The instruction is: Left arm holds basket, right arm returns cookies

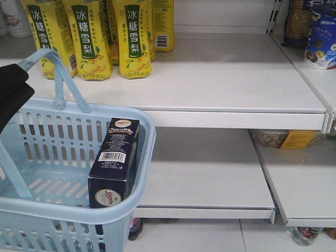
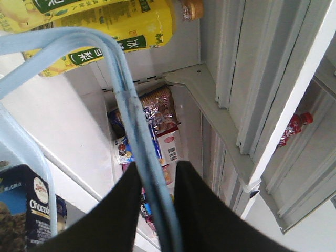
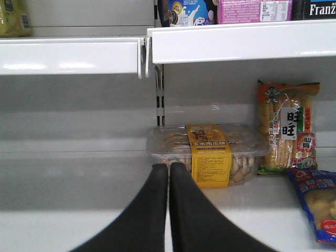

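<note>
The pale blue basket (image 1: 131, 202) hangs at the lower left of the front view, before the shelves. The navy cookies box (image 1: 113, 163) stands upright inside it against the right wall. Its corner also shows in the left wrist view as the cookies (image 2: 31, 210). My left gripper (image 2: 157, 176) is shut on the basket's loop handle (image 2: 126, 100); from the front it shows as a black shape, the left gripper (image 1: 13, 89). My right gripper (image 3: 169, 168) is shut with nothing in it, low over a white shelf, and is out of the front view.
Yellow drink bottles (image 1: 92, 37) stand at the back left of the upper shelf (image 1: 226, 79). A lower shelf (image 1: 205, 168) runs beneath. Just beyond the right gripper sit a clear snack tub with a yellow label (image 3: 210, 152), a cracker pack (image 3: 286, 128) and a blue bag (image 3: 317, 205).
</note>
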Motion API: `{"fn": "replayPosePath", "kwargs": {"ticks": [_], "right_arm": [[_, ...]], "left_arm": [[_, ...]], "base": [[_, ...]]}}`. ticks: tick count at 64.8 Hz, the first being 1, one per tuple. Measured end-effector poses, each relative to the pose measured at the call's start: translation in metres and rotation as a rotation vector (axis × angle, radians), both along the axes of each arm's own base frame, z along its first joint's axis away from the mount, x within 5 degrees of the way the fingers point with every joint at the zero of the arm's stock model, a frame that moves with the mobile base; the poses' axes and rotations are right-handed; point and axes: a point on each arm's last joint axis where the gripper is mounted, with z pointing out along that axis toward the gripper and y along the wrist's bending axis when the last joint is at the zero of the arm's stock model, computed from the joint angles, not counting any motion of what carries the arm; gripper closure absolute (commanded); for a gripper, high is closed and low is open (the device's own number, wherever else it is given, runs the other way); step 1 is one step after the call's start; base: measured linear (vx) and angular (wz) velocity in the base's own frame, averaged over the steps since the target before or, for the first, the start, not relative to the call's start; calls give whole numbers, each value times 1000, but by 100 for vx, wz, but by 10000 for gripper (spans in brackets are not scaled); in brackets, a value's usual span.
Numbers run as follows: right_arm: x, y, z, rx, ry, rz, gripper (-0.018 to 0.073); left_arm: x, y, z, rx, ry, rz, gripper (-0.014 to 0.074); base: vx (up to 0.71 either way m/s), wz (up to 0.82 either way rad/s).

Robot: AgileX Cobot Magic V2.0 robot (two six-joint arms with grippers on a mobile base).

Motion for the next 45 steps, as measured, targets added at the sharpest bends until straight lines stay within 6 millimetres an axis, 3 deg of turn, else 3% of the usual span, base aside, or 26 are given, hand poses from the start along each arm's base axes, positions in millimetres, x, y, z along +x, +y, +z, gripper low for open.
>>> {"fn": "replayPosePath", "kwargs": {"ticks": [27, 35, 45], "right_arm": [[-1, 0, 5, -1, -26, 0, 563], [-5, 0, 32, -2, -60, 0, 563], [-7, 0, 79, -1, -26, 0, 563]], "left_arm": [[0, 0, 0, 0, 0, 0, 603], [0, 0, 0, 0, 0, 0, 603], [0, 0, 0, 0, 0, 0, 603]], "base": [[0, 0], [0, 0], [0, 0]]}}
